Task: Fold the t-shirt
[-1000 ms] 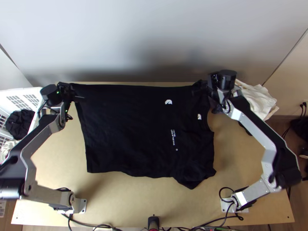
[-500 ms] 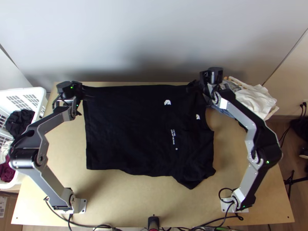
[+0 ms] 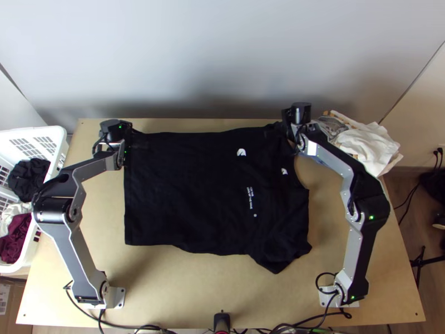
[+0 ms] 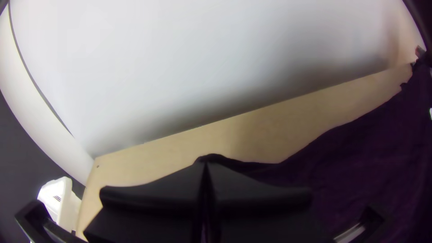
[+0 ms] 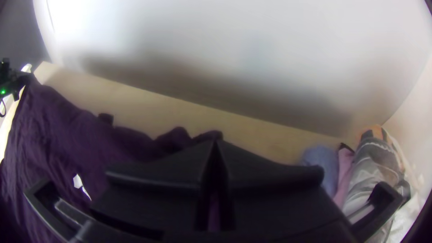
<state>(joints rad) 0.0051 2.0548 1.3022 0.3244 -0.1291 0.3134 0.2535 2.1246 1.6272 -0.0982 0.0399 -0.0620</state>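
Seen from above, on the worktop (image 3: 178,284) from its middle toward twelve o'clock, the black shirt (image 3: 189,192) lies spread, hem at nine, collar at three, far edge rippled. My left pincer (image 4: 205,166) at its eleven and right pincer (image 5: 215,144) at its one are both closed on that edge; uneven travel could skew the fold, or a shallow pinch could slip.

There are two arms (image 3: 82,261), one t-shirt (image 3: 189,189), one basket (image 3: 33,132), one clothes pile (image 3: 364,146).
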